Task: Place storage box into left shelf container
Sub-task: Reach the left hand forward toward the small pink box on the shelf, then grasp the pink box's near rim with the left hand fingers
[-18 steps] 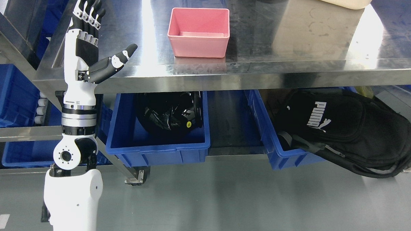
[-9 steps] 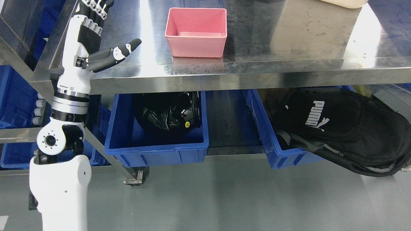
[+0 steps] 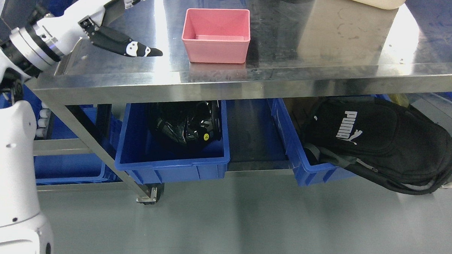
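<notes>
While the pink storage box sits empty on the steel table, the left hand hovers beside it, thumb spread, holding nothing; fingertips appear partly cropped. Approach level, straddle the near-left wall, and close firmly before lifting toward the blue container.

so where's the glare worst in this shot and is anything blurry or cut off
Head view: bright glare streaks the steel tabletop, strongest in a strip left of the pink storage box and a patch at the right; the box stays sharp. The left hand is open, its fingertips cut off by the top edge. The under-shelf blue bin sits in shadow.
</notes>
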You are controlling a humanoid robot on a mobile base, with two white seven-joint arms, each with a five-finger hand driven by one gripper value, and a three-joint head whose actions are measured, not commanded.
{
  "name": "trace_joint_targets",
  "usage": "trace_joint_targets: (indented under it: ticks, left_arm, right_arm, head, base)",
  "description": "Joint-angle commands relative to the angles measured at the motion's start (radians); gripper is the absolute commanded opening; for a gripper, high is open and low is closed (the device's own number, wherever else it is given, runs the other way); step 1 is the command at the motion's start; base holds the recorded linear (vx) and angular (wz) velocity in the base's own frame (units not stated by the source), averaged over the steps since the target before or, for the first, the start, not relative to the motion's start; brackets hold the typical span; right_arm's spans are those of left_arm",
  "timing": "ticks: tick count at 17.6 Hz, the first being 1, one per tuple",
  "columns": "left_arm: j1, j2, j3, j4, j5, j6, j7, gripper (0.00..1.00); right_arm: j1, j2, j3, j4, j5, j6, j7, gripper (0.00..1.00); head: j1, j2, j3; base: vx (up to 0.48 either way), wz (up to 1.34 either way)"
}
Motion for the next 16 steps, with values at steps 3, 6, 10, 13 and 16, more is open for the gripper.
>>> trace_joint_targets:
  ticks: [3, 6, 10, 13, 16]
  left_arm:
    - [-0.246, -0.058, -0.428, 0.342, -0.232, 0.046, -0.029, 0.98]
    - [-0.251, -0.165, -0.444, 0.438, -0.329, 0.045, -0.058, 0.97]
    - [-0.258, -0.212, -0.442, 0.492, -0.393, 0.045, -0.06, 0.96]
    - [-0.289, -0.244, -0.431, 0.561, -0.432, 0.035, -0.058, 0.93]
    - [-0.306, -0.255, -0.427, 0.605, -0.446, 0.034, -0.055, 0.87]
  right_arm:
    - [0.009, -0.017, -0.005, -0.017, 0.002, 0.0, 0.0, 1.0]
    - [0.009, -0.017, -0.005, -0.017, 0.002, 0.0, 0.0, 1.0]
    - [0.009, -0.017, -0.005, -0.017, 0.002, 0.0, 0.0, 1.0]
    - [0.009, -0.017, -0.005, -0.017, 0.002, 0.0, 0.0, 1.0]
    - [0.009, -0.017, -0.005, -0.017, 0.002, 0.0, 0.0, 1.0]
  head:
    - [0.0, 0.0, 0.0]
    - [0.0, 0.0, 0.0]
    - [0.0, 0.0, 0.0]
    - [0.0, 0.0, 0.0]
    - [0.0, 0.0, 0.0]
  base:
    - [0.0, 0.0]
    - [0.0, 0.0]
    - [0.0, 0.0]
    - [0.0, 0.0]
    - [0.0, 0.0]
